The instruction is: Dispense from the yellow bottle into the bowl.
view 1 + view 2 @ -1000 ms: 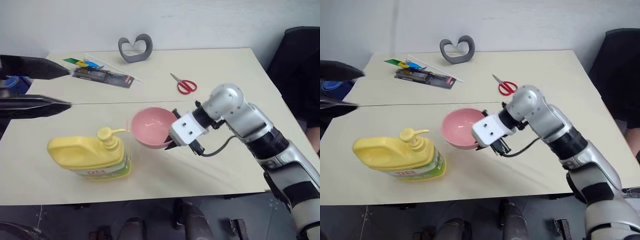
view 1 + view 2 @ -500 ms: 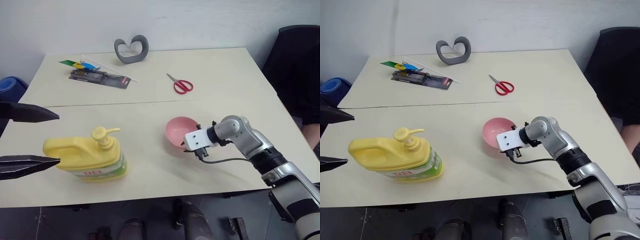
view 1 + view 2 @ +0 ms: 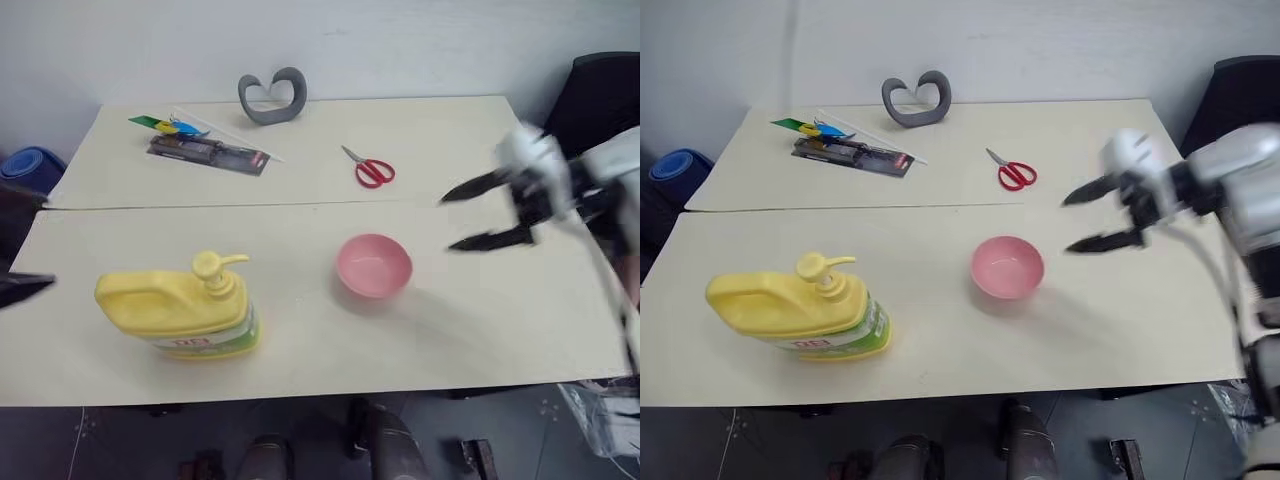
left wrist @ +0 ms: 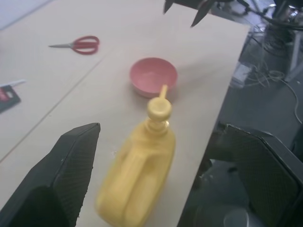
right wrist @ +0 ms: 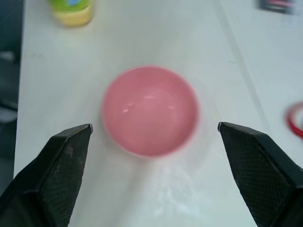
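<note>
Left of the right end effector (image 3: 1085, 214) sits the bowl (image 3: 1007, 266)

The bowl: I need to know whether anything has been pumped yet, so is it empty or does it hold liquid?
Empty, as far as shows: the bowl has a bare, smooth pink inside with only light glints.

1. The pink bowl (image 5: 149, 110) sits upright on the pale table (image 5: 57, 75), its smooth inside facing the camera with small glints of light on it.
2. The right gripper (image 5: 154, 132) has its two black fingers (image 5: 52, 175) spread wide, both to the right of the bowl and clear of its rim.
3. Beyond the bowl, the base of the yellow bottle (image 5: 72, 10) with its green label shows at the frame's edge.
4. A red curved piece, probably a scissors handle (image 5: 294, 119), and a dark packet (image 5: 280, 4) lie at the edge.
</note>
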